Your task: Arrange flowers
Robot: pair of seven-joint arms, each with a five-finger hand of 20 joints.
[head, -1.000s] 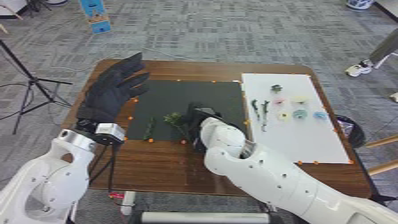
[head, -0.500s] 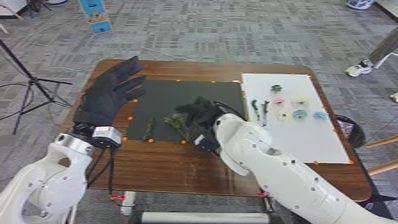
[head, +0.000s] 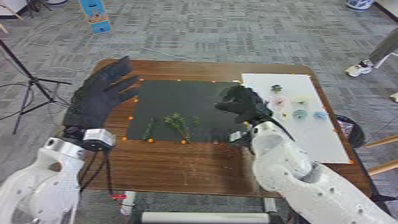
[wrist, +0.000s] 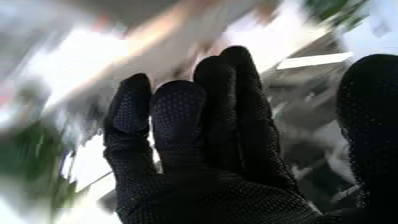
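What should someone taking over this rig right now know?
Left hand: open, above the table's left part.
Right hand: open, over the border between black mat and white board.
Done: green sprigs lie on the mat's near part.
Left, probably: pink, yellow and blue flowers, plus a dark green sprig, on the board.

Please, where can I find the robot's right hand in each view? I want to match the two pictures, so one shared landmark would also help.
Head view: the right hand is right of centre, over the border between the dark mat and the white sheet.
Right wrist view: it is close to the camera, with its straight fingers pointing away from the wrist.
Shared landmark: the hand's own black glove fabric.
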